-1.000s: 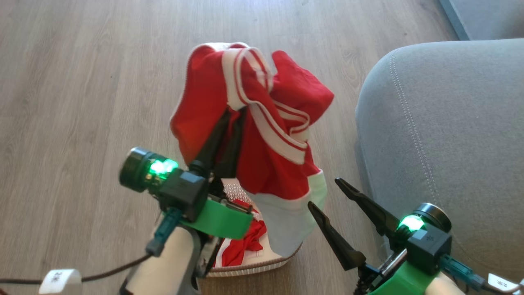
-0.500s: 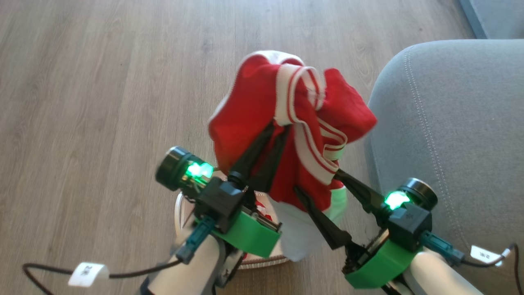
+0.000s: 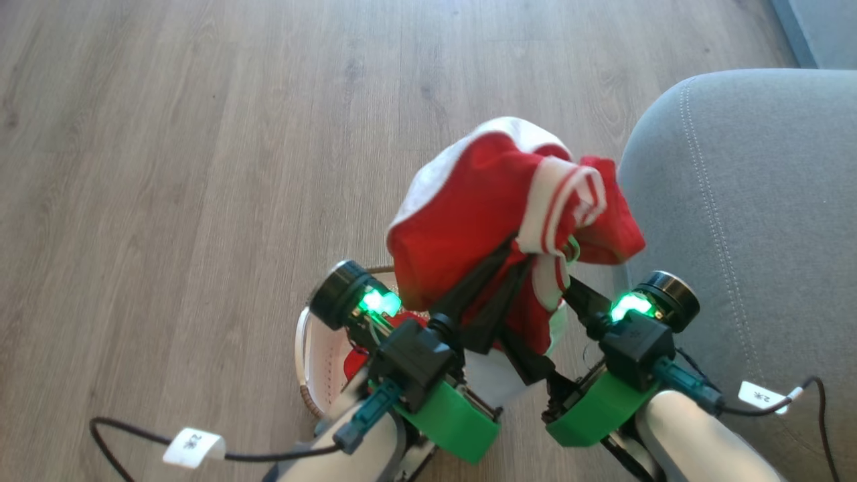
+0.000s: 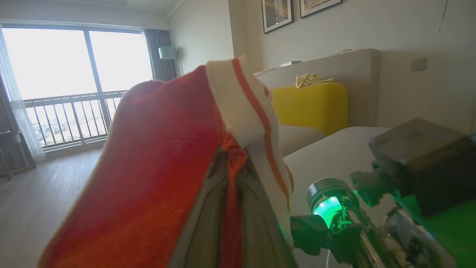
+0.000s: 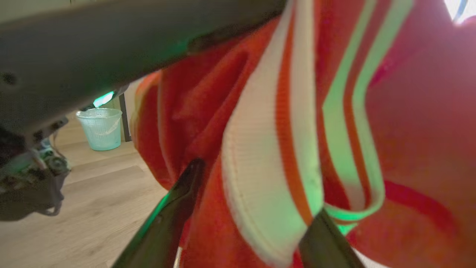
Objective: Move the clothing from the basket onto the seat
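The striped garment (image 3: 469, 227) is held bunched in the air, red, with white red-striped trim on its right side. It is hung above the right part of the basket (image 3: 320, 365) and just left of the seat (image 3: 750, 201), at the cushion's rounded corner. In the head view its right lobe is seen against the seat's edge; whether cloth and cushion touch cannot be told. A pale lower part of it is let down between the two arms.

The left pincer (image 3: 512, 258) is closed on this garment. Its two dark fingers are pressed together, and in the left wrist view a red fold is seen pinched between them.

The right pincer (image 5: 256, 186) is open. Its fingers are spread apart, and the striped trim is seen lying between them in the right wrist view. In the head view its fingertips are hidden under the garment's lower edge.

A second garment (image 3: 355, 365) is seen as a red patch inside the basket, largely hidden by the left arm. The basket is set on the wooden floor (image 3: 201, 167), left of the seat and near the robot.

Farther off, a yellow armchair (image 4: 310, 104) and a large window (image 4: 55, 63) are seen in the left wrist view, and a pale bin (image 5: 98, 128) on the floor in the right wrist view.
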You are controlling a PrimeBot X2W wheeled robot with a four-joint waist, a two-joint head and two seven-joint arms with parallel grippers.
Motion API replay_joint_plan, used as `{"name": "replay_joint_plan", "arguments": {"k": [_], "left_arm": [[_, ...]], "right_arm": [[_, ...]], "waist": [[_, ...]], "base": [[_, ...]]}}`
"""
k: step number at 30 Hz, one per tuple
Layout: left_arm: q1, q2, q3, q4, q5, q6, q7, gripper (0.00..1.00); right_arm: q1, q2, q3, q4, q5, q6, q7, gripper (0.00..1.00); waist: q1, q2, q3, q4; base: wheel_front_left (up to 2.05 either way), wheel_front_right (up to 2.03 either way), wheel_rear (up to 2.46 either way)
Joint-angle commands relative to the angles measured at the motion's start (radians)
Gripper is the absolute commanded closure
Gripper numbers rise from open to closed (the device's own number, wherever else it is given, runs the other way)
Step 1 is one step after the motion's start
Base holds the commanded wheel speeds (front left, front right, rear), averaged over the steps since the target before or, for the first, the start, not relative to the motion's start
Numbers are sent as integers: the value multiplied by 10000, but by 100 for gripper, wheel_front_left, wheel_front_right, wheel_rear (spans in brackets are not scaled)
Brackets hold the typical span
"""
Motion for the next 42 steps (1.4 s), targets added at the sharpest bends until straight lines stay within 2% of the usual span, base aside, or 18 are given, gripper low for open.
{"name": "replay_joint_plan", "arguments": {"k": [1,2,3,4,17,18,19,20,21,30,42], "left_arm": [[-597,-20,175,-301,-79,-37,-51,100],[-602,-20,111,-295,-86,-36,-51,100],[-608,-20,60,-285,-85,-29,-51,100],[-611,-20,17,-274,-80,-17,-51,100],[-432,-20,84,-89,-50,130,-51,100],[-424,-20,112,-121,-26,142,-51,75],[-419,-20,139,-142,46,158,-51,56],[-402,-20,162,-163,117,180,-51,15],[-359,-20,173,-160,148,180,-51,0],[205,-20,472,736,614,-66,-51,0],[1085,-6,967,2185,749,-1351,-51,0]], "right_arm": [[-442,115,-4,-250,-200,-4,-65,0],[-470,154,-22,-248,-366,-4,-65,0],[-467,200,-41,-222,-458,-4,-65,60],[-443,270,-117,-200,-492,-4,-65,100],[-81,719,-1228,-747,-176,-4,-65,100],[-52,742,-1323,-809,-183,-4,-65,100],[-28,761,-1419,-878,-198,-4,-65,100],[-5,780,-1518,-946,-208,-4,-65,100],[19,793,-1614,-1006,-221,-4,-65,100],[178,714,-2443,-1195,-126,-4,-65,100],[286,462,-3423,-1418,-94,-4,-65,100]], "waist": [[0,0,1,31],[0,0,4,52],[0,0,3,70],[0,0,2,83],[0,0,-116,81],[0,0,-126,73],[0,0,-136,68],[0,0,-143,63],[0,0,-152,58],[0,0,-278,42],[0,0,-332,-26]], "base": [[0,0,0],[0,0,0],[0,0,0],[0,0,0],[0,0,0],[0,0,0],[0,0,0],[0,0,0],[0,0,0],[0,0,0],[0,0,0]]}}
